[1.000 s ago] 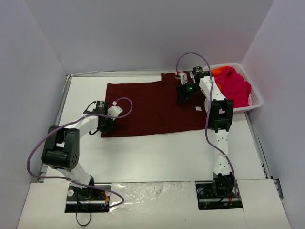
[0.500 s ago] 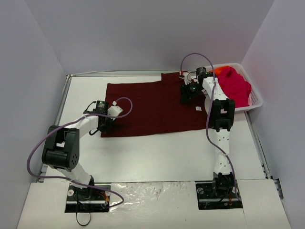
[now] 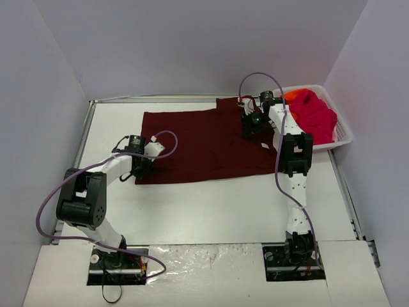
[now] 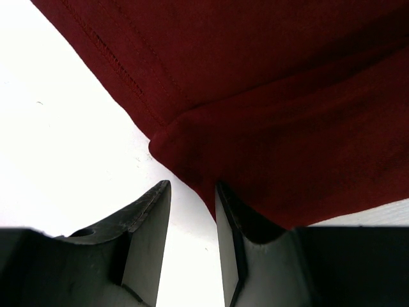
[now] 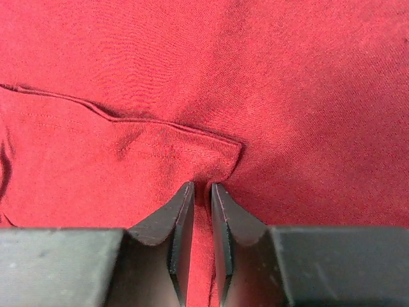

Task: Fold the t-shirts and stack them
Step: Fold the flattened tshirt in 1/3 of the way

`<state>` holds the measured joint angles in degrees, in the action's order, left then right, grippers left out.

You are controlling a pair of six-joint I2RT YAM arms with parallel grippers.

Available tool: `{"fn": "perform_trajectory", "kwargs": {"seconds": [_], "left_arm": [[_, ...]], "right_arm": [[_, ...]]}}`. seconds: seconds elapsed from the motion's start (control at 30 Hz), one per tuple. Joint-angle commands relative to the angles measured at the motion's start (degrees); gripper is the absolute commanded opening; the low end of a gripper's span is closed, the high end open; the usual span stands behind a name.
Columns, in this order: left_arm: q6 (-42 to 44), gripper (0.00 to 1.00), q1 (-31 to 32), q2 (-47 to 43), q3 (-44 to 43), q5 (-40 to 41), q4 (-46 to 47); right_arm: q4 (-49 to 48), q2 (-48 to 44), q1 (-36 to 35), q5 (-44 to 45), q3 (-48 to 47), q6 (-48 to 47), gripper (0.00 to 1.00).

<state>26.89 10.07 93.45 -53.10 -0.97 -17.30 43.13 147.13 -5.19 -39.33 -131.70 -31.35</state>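
The dark maroon t-shirt (image 3: 204, 144) lies spread flat on the white table, its small white label (image 3: 266, 146) near the right edge. My right gripper (image 3: 250, 130) is over the shirt's back right part. In the right wrist view it (image 5: 201, 187) is shut, pinching a raised fold of the maroon cloth (image 5: 192, 147) beside a hemmed flap. My left gripper (image 3: 139, 167) sits low at the shirt's left front edge. In the left wrist view it (image 4: 192, 188) is slightly open with bare table between the fingers, and the folded maroon corner (image 4: 192, 137) lies just ahead, over the right finger.
A white lattice basket (image 3: 342, 131) stands at the back right, holding a bright pink shirt (image 3: 316, 115) and an orange one (image 3: 293, 95). Grey walls close in the table on three sides.
My right gripper shifted slightly right and back over the shirt, then a little left again. The left arm has not moved.
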Motion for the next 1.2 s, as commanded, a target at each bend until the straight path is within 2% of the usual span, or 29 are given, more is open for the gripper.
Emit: {"fn": "perform_trajectory", "kwargs": {"seconds": [0.0,0.47,1.17], "left_arm": [[-0.70,0.33,0.22,2.00,-0.42,0.27,-1.60],[-0.97,0.33,0.13,1.82,-0.42,-0.35,-2.04],[-0.97,0.33,0.22,2.18,-0.60,-0.61,-2.56]], "right_arm": [[2.13,0.88,-0.61,0.04,-1.01,0.24,0.13],[1.07,-0.88,0.09,5.84,-2.60,1.12,0.00],[-1.91,0.44,0.88,9.18,-5.06,2.61,0.00]]}}
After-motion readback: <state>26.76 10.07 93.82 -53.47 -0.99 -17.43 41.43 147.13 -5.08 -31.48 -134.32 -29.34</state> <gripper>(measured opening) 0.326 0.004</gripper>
